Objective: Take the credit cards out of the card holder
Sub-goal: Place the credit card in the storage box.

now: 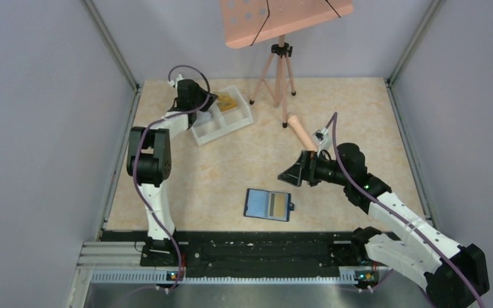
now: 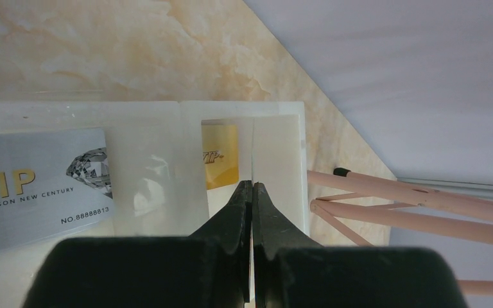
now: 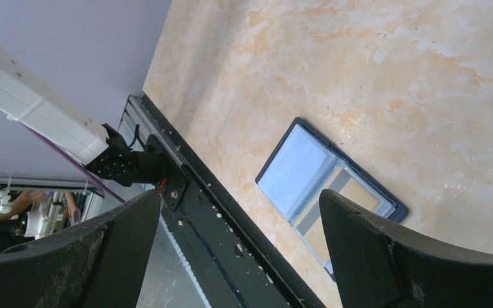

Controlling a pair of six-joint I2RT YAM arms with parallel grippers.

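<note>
The card holder (image 1: 268,205) lies open on the table near the front edge, a blue wallet with pale sleeves; the right wrist view shows it too (image 3: 308,163), with a yellow-and-grey credit card (image 3: 358,194) in a slot. My right gripper (image 1: 293,173) hovers above and right of it, jaws wide open (image 3: 241,196) and empty. My left gripper (image 1: 207,99) is at the back left over the white tray (image 1: 221,125). Its jaws (image 2: 252,185) are shut on a thin card seen edge-on. A silver VIP card (image 2: 32,186) and a yellow card (image 2: 220,157) lie in the tray (image 2: 244,108).
A pink tripod (image 1: 281,70) carrying a peach board (image 1: 282,19) stands to the right of the tray; its legs (image 2: 411,199) pass close to the tray's right side. A peach cylinder (image 1: 300,131) lies near my right arm. Grey walls enclose the table.
</note>
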